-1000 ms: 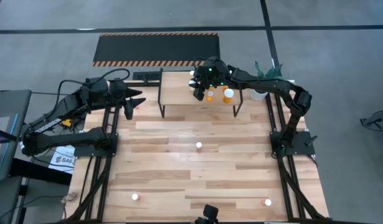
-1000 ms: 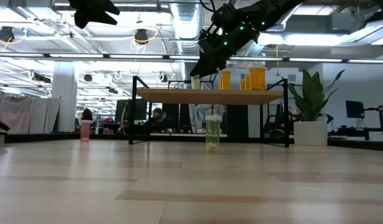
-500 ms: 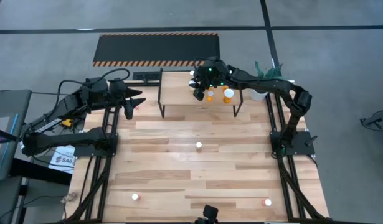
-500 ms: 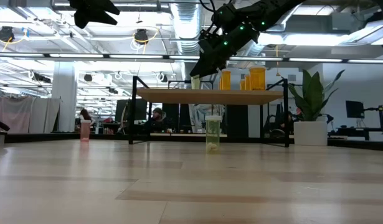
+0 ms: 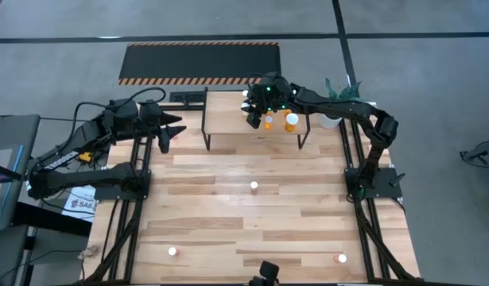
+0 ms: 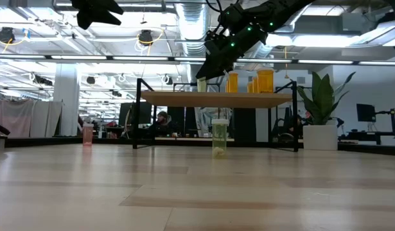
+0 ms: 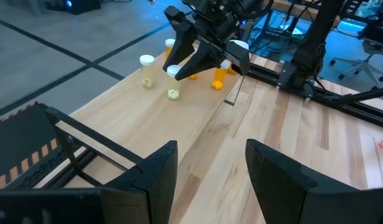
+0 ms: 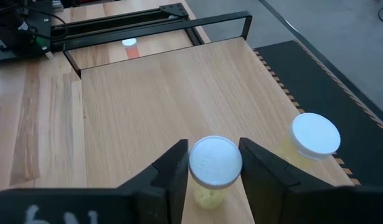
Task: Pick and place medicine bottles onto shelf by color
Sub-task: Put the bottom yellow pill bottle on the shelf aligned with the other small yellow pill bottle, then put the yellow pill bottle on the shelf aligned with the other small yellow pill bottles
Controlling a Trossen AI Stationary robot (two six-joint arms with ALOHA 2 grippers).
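The shelf stands at the table's far edge. My right gripper is over its middle, shut on a yellow-green bottle that stands on the board. A second yellow-green bottle stands beside it, toward the far edge. Several orange bottles stand on the shelf's right half. My left gripper hangs open and bare above the table's far left corner. Another yellow-green bottle stands mid-table. My right gripper has the yellow-green bottle's white cap between its two fingers, one on each side. The fingers slant down at it from the table's right. The bottle is upright with its base on the shelf board.
A pink bottle stands on the table left of the shelf. Two more bottles stand near the front edge. A white pot with a plant is at the far right. The shelf's left third is bare.
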